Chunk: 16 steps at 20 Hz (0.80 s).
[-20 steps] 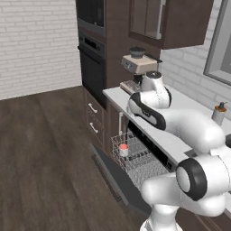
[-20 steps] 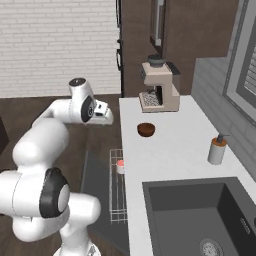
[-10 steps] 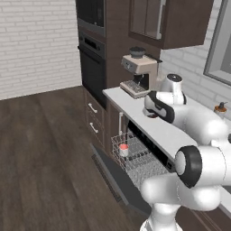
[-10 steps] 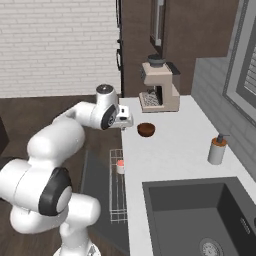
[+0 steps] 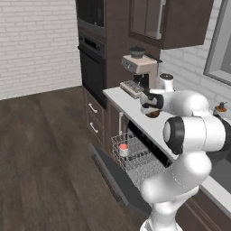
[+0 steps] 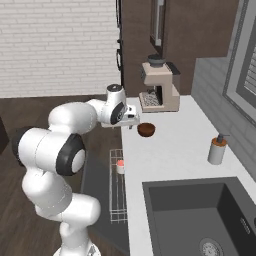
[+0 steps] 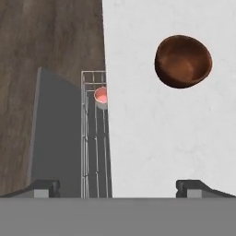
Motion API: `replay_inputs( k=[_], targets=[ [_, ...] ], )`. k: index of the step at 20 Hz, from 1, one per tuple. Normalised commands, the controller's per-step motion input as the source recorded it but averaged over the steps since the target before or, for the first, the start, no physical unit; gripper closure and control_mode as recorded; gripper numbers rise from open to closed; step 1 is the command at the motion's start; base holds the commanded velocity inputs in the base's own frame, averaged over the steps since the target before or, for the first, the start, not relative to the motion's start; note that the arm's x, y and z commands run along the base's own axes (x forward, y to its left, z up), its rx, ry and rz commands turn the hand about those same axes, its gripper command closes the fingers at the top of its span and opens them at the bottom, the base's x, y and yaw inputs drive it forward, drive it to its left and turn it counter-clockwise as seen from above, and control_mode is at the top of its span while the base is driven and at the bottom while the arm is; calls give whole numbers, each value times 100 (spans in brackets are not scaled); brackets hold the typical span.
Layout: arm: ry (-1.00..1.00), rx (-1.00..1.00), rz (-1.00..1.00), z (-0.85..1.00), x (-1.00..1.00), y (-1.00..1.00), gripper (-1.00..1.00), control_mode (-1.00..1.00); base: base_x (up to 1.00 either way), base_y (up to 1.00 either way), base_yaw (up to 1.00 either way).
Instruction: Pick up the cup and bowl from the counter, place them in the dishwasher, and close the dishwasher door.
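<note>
Wide-open, empty claw [image 7: 118, 184] above smooth pale counter [image 7: 152, 152], near round, wood-like brown bowl [image 7: 183, 61].

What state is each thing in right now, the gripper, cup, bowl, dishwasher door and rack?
gripper: open, empty, beside the bowl.
cup: upright in the rack.
bowl: upright on the counter, not held.
dishwasher door: dropped open.
rack: pulled out over the door.
</note>
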Motion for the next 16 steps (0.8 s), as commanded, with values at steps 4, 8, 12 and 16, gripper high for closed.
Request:
replay_inputs(
  k=[4,8,12,16],
  targets=[
    [7,0,0,-3,49,-21,-100,-100,0,0,0],
    [0,0,0,-39,41,-39,-100,-100,0,0,0],
    [0,0,0,-41,48,-16,-100,-100,0,0,0],
    [1,0,0,-31,57,-5,-100,-100,0,0,0]
  ],
)
